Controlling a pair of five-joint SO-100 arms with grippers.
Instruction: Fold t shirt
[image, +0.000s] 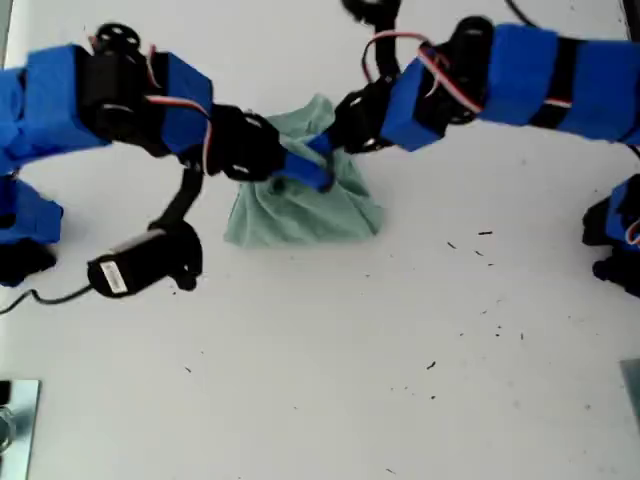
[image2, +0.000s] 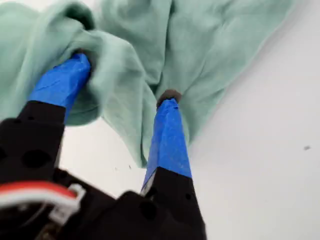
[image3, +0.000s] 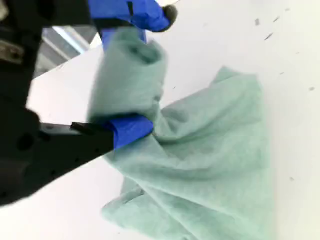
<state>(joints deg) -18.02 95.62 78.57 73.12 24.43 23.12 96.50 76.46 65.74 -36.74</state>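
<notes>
Nearest the exterior camera lay bare white surface (image: 330, 400); the pale sage-green soft t shirt (image: 300, 215) sat bunched upper-centre, unfolded. My first hand (image2: 122, 82) stood apart; my second hand (image3: 142, 70) clamped a fold.

Both arms are built of bright blue blocky shells joined by black motor housings, with thin red and white wires looping over the joints. My first gripper (image2: 122, 97) and my second gripper (image3: 140, 70) each have black bases and blue-taped fingers. A black camera (image: 135, 262) with a white label hangs from one arm on a black bracket.
</notes>
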